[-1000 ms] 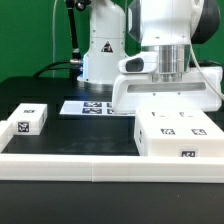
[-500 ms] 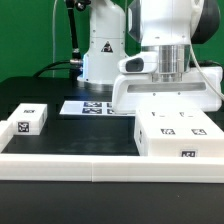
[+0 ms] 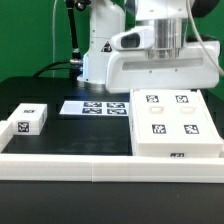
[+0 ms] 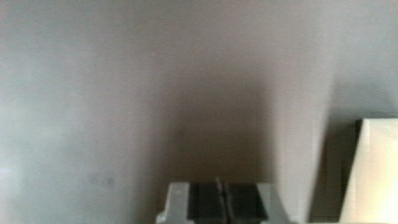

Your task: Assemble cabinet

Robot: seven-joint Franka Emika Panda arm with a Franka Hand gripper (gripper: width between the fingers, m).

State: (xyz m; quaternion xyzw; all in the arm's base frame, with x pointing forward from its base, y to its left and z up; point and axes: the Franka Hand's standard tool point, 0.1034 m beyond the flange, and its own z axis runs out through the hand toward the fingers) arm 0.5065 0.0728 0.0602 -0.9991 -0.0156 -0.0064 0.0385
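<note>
Black table (image 3: pixel 70 130): the cabinet (image 3: pixel 170 125) seems tipped, tagged face toward the camera, front edge against the low white rail (image 3: pixel 60 165). The gripper (image 3: pixel 162 45) is just behind the cabinet, its jaws hidden, but the wrist view shows them closed. Tilt slowly and brace the bottom edge on the rail.

The end effector (image 4: pixel 217 192) shows two dark fingers (image 4: pixel 192 203) side by side (only a thin pale line between them), a cream-white panel (image 4: pixel 370 170) near it, a blurred grey surface (image 4: pixel 160 90) beyond.

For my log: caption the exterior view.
Arm above the white cabinet, four tags showing; a small tagged block sits apart.
</note>
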